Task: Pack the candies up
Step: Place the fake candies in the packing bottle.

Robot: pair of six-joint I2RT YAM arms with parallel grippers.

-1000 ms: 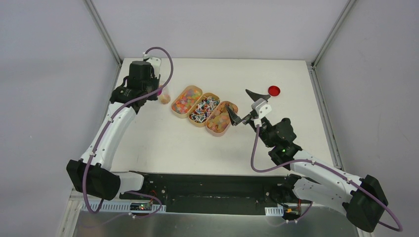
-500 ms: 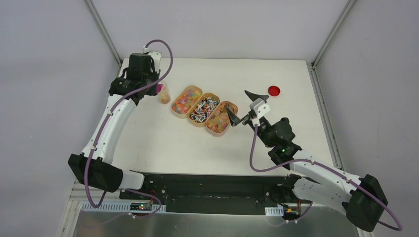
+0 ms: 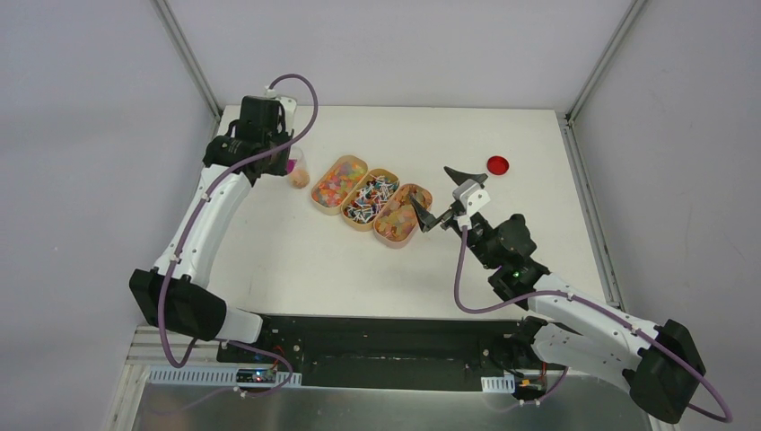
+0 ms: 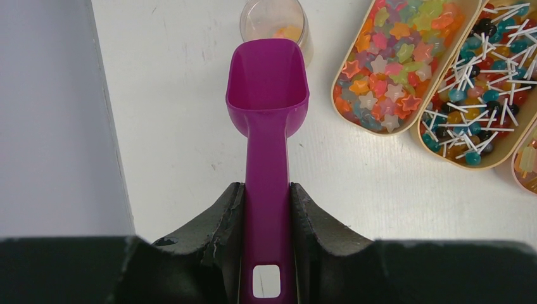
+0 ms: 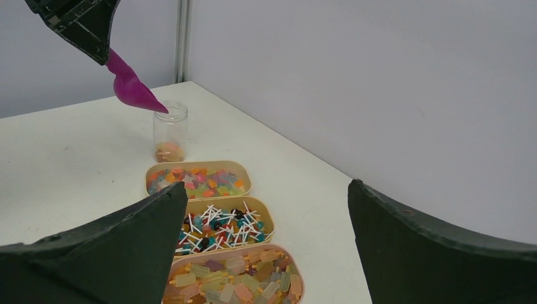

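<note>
Right hand (image 3: 433,187): fingers spread wide, holding nothing, stationed on the near right side of the jar (image 5: 170,130) and well apart from it, just beside the last of three oval trays (image 5: 196,163).

The candies sit in those trays on the counter (image 3: 314,260), in a row running diagonally from the jar toward the right arm. Orange-yellow gummies (image 5: 234,282) are farthest from the jar, red, white and dark stick pieces (image 4: 481,69) are in the middle, and bright star bits (image 4: 386,57) are just beside the jar. A few orange pieces lie at the jar bottom (it is otherwise mostly unfilled).

Left hand (image 4: 267,190): closed on the handle of the magenta scoop (image 4: 267,82). The scoop bowl looks empty. Its lip is at the jar rim, tipped down, long axis pointing at the jar.

Judgement: the next load calls for swinging the scoop rightward from the jar into a tray. The left arm is nearer and holds the tool. The red disc (image 3: 498,164) lies beyond the trays, well apart from the jar
</note>
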